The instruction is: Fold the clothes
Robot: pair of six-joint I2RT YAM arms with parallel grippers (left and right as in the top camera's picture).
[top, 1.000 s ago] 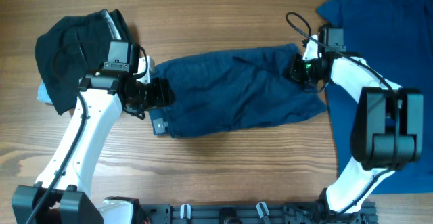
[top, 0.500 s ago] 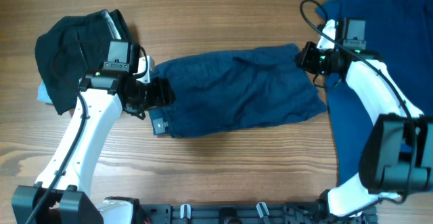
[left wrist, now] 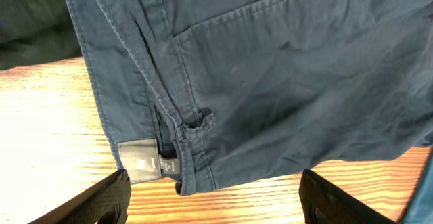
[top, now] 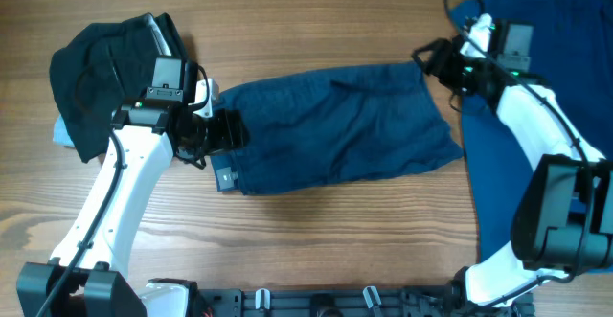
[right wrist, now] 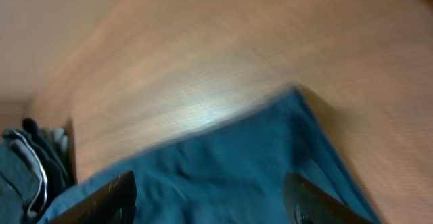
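We are hovering the left gripper (top: 230, 132) and right gripper (top: 430, 59), both spread and empty, at the ends of the shorts (top: 335, 130) lying mid-worktop, apparently between folds, so next we are needing firm edge pinches.

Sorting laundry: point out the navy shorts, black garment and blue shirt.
navy shorts (top: 335, 130), overhead view, middle of the fabric.
black garment (top: 96, 78), overhead view, centre of heap.
blue shirt (top: 575, 6), overhead view, upper part.
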